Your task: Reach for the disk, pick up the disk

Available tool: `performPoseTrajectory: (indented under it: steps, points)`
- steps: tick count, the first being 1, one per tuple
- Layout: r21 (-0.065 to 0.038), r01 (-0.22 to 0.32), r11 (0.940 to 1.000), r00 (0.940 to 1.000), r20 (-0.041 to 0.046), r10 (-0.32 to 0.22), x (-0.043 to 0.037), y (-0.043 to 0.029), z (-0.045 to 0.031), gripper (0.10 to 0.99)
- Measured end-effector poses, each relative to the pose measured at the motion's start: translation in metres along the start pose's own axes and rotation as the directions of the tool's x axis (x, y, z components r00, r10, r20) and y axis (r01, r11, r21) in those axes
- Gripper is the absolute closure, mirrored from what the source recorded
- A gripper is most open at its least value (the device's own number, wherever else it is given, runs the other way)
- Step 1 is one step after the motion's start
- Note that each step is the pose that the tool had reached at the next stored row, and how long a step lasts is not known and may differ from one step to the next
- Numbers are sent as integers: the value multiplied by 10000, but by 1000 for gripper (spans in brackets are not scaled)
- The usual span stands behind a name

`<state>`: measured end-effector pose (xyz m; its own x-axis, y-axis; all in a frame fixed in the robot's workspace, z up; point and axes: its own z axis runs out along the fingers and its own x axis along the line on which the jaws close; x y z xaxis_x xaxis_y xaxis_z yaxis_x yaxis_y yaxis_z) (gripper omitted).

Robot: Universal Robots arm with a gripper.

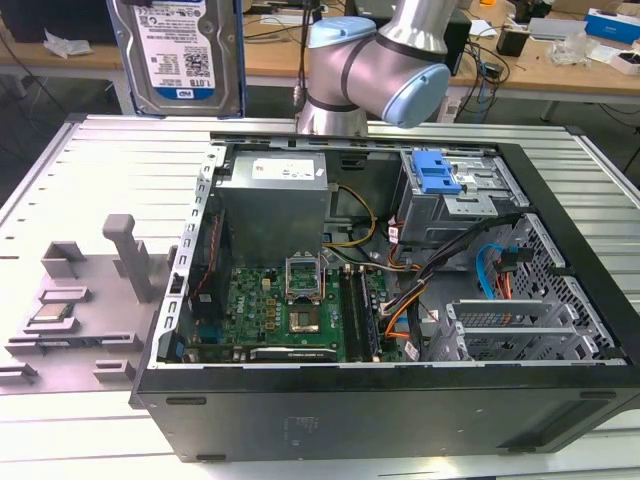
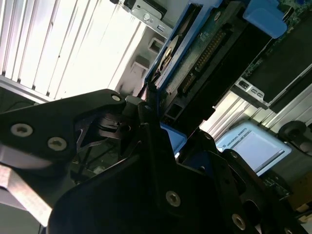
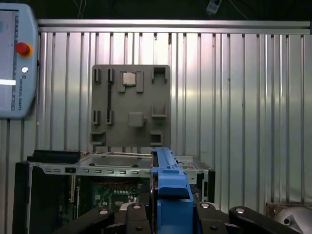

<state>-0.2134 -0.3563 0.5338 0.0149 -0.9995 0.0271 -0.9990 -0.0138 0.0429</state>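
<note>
My claw (image 3: 168, 218) is clamped on the disk (image 3: 168, 187): in the first wrist view the disk's blue edge sits right between the two black fingers (image 3: 114, 219), and its long side runs straight out from the claw. So the disk is not off to one side; it is inside the grip. In the exterior view the disk (image 1: 178, 50) stands upright in the air, label facing the camera, above the far edge of the worktop (image 1: 100, 160), toward the exterior view's left. Nothing under it touches it. The open computer case (image 1: 380, 410) lies lower, in the middle of the worktop, well apart from the disk. I think the pick-up is done.
</note>
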Motion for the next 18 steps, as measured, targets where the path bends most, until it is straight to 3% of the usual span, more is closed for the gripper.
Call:
performPoseTrajectory:
  steps: [2, 18]
  points:
    - [-1, -1, 10000, 10000, -5, 1, 1, -82, 16, 718]
    - [-1, -1, 10000, 10000, -28, 1, 3, -367, 70, 718]
